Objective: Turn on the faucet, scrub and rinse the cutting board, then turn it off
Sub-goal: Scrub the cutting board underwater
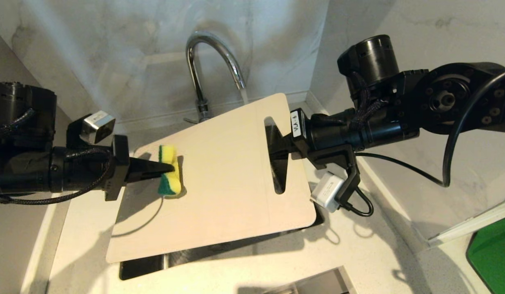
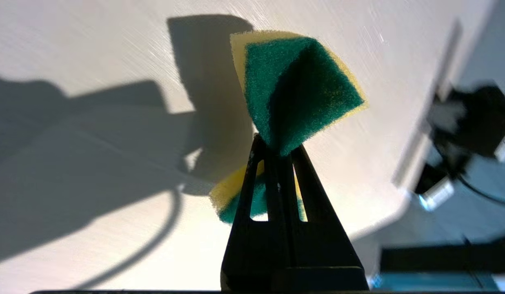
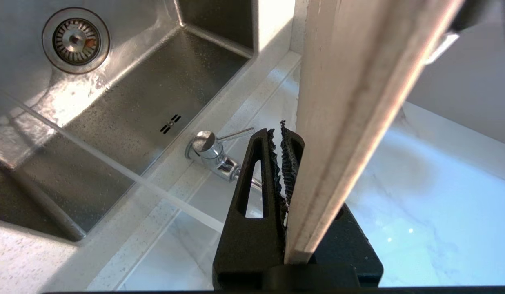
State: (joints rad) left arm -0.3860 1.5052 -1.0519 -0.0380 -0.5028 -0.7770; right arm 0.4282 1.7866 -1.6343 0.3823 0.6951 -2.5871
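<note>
Over the sink [image 3: 125,102], the board [image 1: 219,179] hangs tilted, its slot end up near the right rear corner and its far end sloping down toward the counter's [image 1: 252,273] front edge. The right gripper [image 1: 281,157] has its fingers clamped nearly shut on the board's short edge by the slot; the right wrist view shows the board's rim wedged between the pads. The left gripper [image 1: 170,167] is fully closed on a sponge [image 1: 169,170], pinching it at the middle so it folds, and holds it against the board's face near the left edge. Water falls from the faucet [image 1: 213,69] behind the board's rear corner and streams across the sink, apparently missing most of the board.

The grip is the weak point, I judge: one thin edge held while the sponge pushes far from it, so a hard scrub could lever the wet board out of the pads and drop it into the sink. The folded sponge could also slip from its pinch. Scrubbing away from the stream may leave the board unrinsed.
</note>
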